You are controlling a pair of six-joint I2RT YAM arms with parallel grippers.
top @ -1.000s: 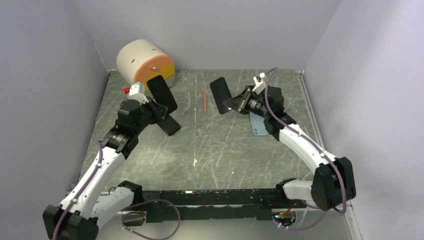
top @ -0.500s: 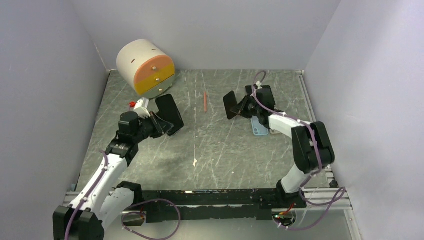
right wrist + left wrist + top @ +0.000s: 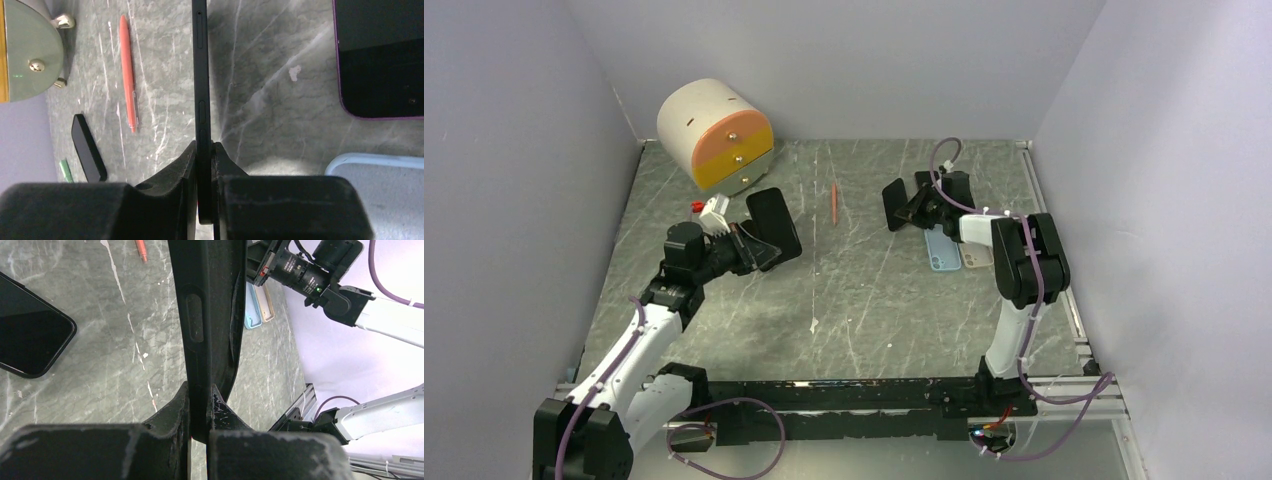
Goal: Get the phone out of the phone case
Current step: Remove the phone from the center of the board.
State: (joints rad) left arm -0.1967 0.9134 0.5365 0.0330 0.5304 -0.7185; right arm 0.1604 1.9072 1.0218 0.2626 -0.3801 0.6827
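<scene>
Pinching black flexible phone case (image 3: 774,220) in left gripper (image 3: 749,246), left of centre; clamping slim black phone (image 3: 894,203) edge-on in right gripper (image 3: 913,206), upper right of centre.

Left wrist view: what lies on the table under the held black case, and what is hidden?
A black phone lies flat on the table, left of the case shut in the left gripper. The table strip directly beneath the case is covered.
</scene>
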